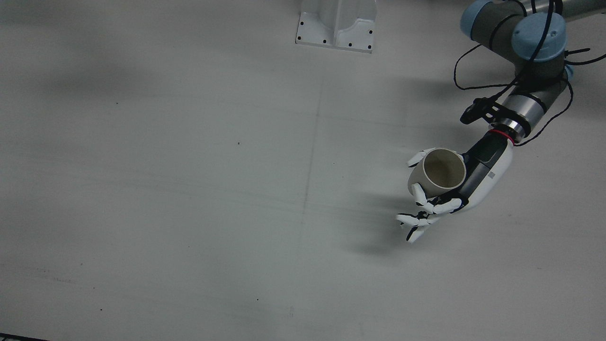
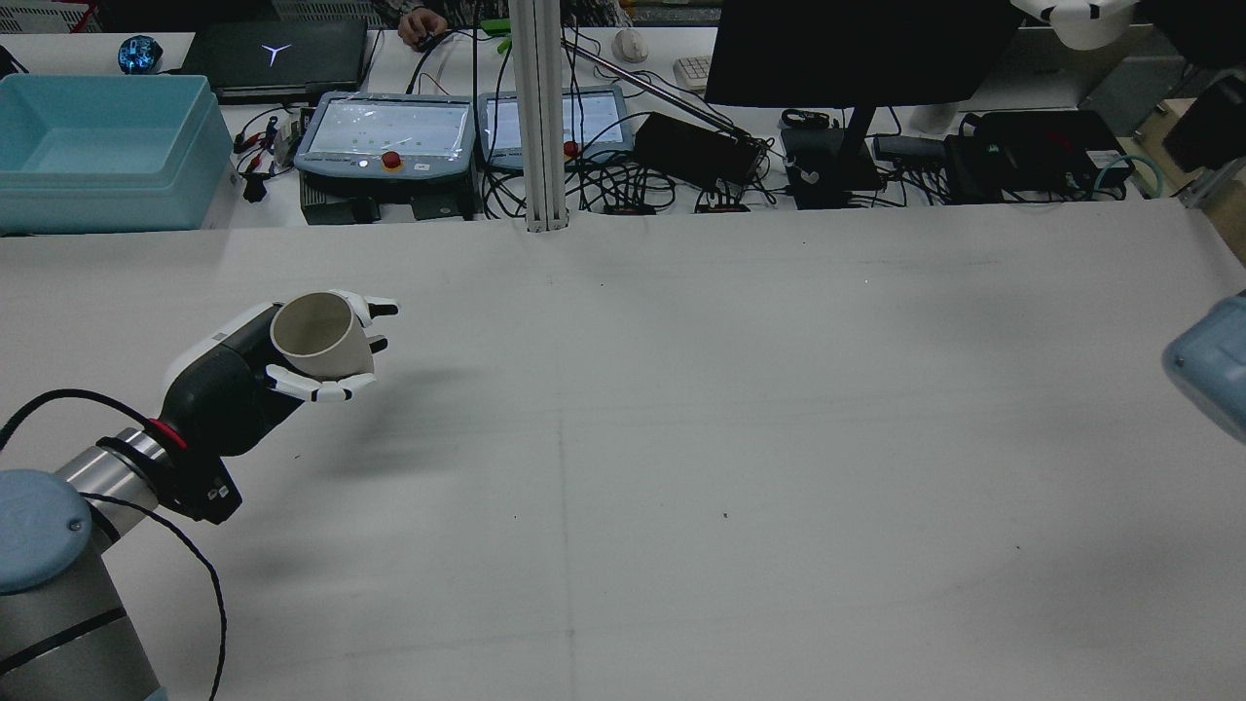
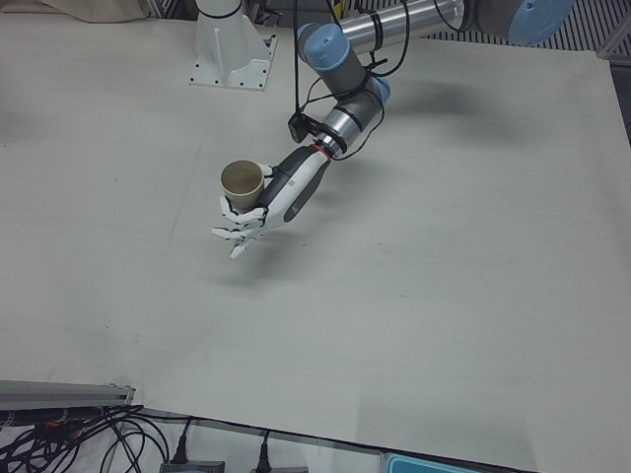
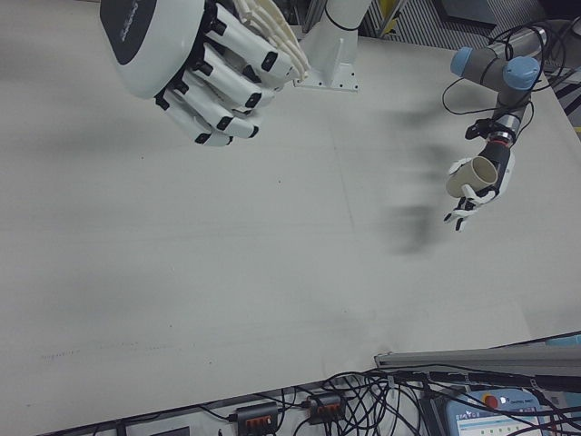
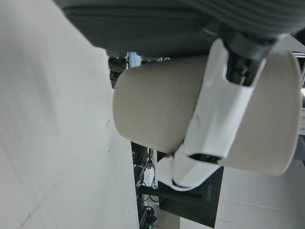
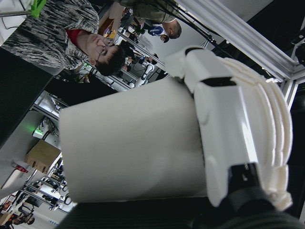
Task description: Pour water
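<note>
My left hand point(image 1: 480, 177) is shut on a beige paper cup point(image 1: 442, 170) and holds it above the table, mouth up and slightly tilted. No water shows inside it. The hand point(image 2: 234, 375) and the cup point(image 2: 316, 336) also show at the left of the rear view, and the cup fills the left hand view point(image 5: 157, 114) with a finger point(image 5: 224, 119) across it. My right hand point(image 4: 200, 54) is raised high, close to the right-front camera. In the right hand view it is shut on a stack of white cups point(image 6: 133, 148), with fingers point(image 6: 238, 138) wrapped round it.
The white table point(image 1: 189, 189) is bare apart from an arm pedestal point(image 1: 337, 26) at its far edge. Beyond the table's other edge are a blue bin point(image 2: 97, 146), teach pendants point(image 2: 384, 131), a monitor point(image 2: 857, 49) and cables.
</note>
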